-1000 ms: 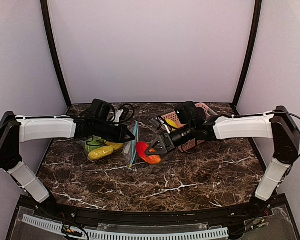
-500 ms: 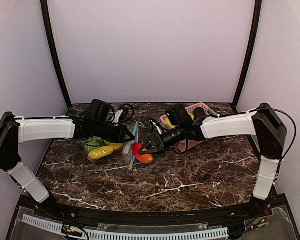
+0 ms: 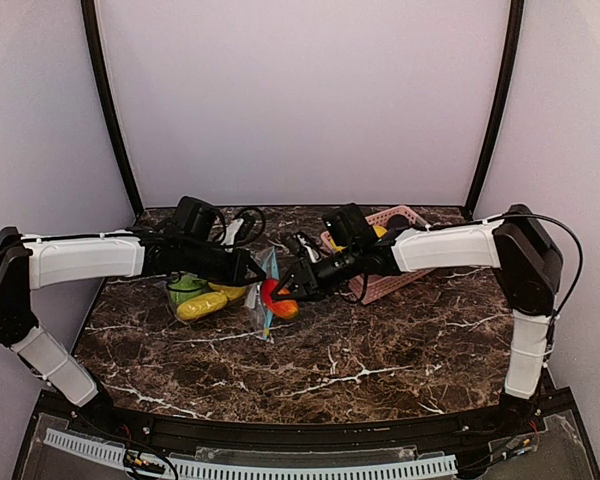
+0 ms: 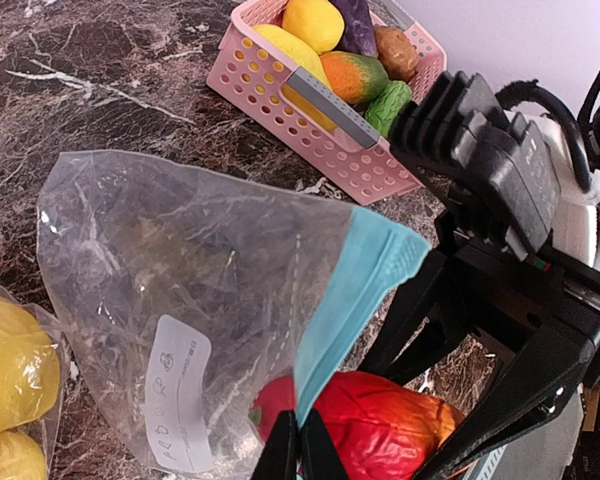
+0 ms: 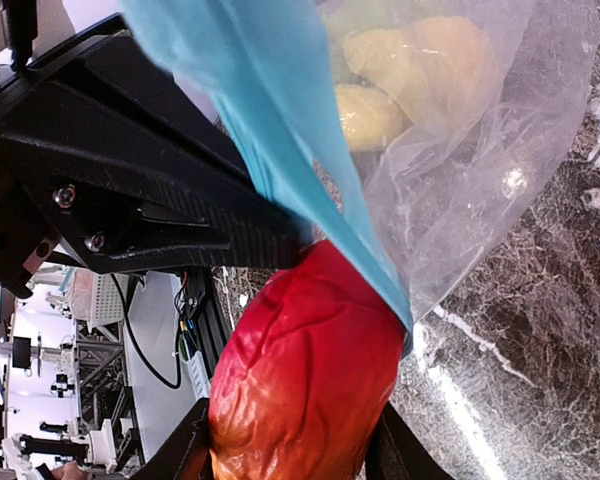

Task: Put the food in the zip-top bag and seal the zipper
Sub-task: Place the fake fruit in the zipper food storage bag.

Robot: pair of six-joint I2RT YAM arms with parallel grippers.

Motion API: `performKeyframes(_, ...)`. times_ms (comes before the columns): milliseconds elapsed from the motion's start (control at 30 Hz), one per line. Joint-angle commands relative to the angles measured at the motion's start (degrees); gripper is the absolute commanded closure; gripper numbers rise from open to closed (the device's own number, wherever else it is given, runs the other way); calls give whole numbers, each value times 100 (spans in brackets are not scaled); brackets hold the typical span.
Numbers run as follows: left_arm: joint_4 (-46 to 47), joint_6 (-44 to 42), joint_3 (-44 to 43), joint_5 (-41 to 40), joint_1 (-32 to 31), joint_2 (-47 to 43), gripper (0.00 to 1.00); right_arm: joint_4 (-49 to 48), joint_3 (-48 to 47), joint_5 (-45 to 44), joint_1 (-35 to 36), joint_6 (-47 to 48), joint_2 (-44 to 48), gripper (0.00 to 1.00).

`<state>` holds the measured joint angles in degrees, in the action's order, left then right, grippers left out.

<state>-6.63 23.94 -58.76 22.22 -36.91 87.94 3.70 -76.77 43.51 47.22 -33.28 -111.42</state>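
Glossy red fruit (image 5: pixel 300 380) shaded into orange; clear zip-top bag (image 4: pixel 180 270) edged by a light-blue zipper strip (image 4: pixel 360 280); yellow fruits (image 4: pixel 10 365) seen through it; pink perforated basket (image 4: pixel 270 85); worktop (image 3: pixel 380 350) dark brown, veined in white.

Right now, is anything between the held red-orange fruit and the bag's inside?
The blue zipper edge, pinched by the left gripper, lies across the red-orange fruit at the mouth of the bag. Nothing else visible blocks it; whether the fruit is past that edge is unclear.

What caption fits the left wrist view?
Left end effector pinches bag rim; right end effector holds red fruit at it.
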Motion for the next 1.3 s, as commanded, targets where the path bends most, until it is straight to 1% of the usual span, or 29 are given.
performKeyframes(0,-582,-236,-39,319,-18,-204,99,-28,-407,-164,-38,316,-230,66)
performKeyframes(133,-666,-252,-41,622,-11,-228,99,-33,-645,-67,-38,670,-433,66)
performKeyframes(200,-694,-244,-68,742,-3,-233,99,15,-773,-166,-38,769,-516,66)
performKeyframes(333,-717,-172,-58,817,7,-321,99,222,-1032,-608,-38,787,-661,66)
performKeyframes(433,-671,-98,-14,819,35,-398,99,138,-1076,-974,-24,719,-696,66)
performKeyframes(600,-267,286,166,1048,173,-562,99,-52,-1037,-1777,90,770,-700,66)
performKeyframes(833,149,673,316,1297,370,-645,99,-21,-1065,-2432,305,1102,-675,63)
performKeyframes(933,352,854,394,1399,484,-626,99,119,-1100,-2516,339,1155,-634,51)
performKeyframes(1033,350,862,409,1335,598,-624,99,206,-988,-2424,356,1166,-459,38)
performKeyframes(1200,266,780,380,1198,732,-580,99,410,-725,-2066,367,1051,62,28)
performKeyframes(1267,117,672,260,1157,803,-542,99,488,-557,-1935,367,1011,310,27)
